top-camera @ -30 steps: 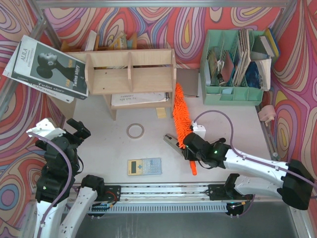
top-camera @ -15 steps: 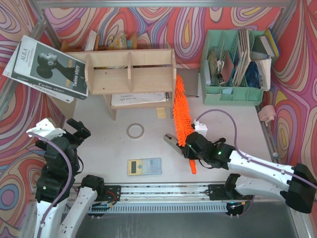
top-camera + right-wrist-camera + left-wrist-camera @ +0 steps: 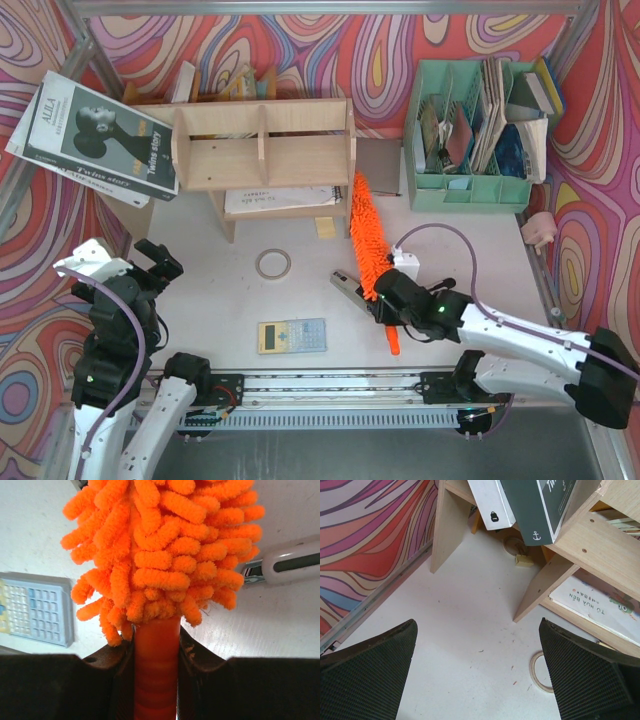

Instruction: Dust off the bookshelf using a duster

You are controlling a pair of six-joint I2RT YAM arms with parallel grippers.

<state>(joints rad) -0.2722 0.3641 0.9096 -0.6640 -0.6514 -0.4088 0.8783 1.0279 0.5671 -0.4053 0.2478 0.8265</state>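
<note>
The left pincer (image 3: 157, 260) is held wide apart over the near left of the bench (image 3: 200, 300), with nothing gripped. A yellow and light-blue calculator (image 3: 291, 336) lies by the front rail. The right pincer (image 3: 384, 300) is clamped on the thin handle of the orange duster (image 3: 364, 232). Its fluffy tip is just beside the right end panel of the bookshelf (image 3: 262, 148); contact cannot be told. Bare bench surrounds a tape ring (image 3: 272, 263). A book (image 3: 95, 135) lettered "AULA" and "Twins story" leans at the bookshelf's left end.

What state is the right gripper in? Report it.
Shut. The right gripper has both black fingers pressed against the handle of the fluffy orange duster.
</note>
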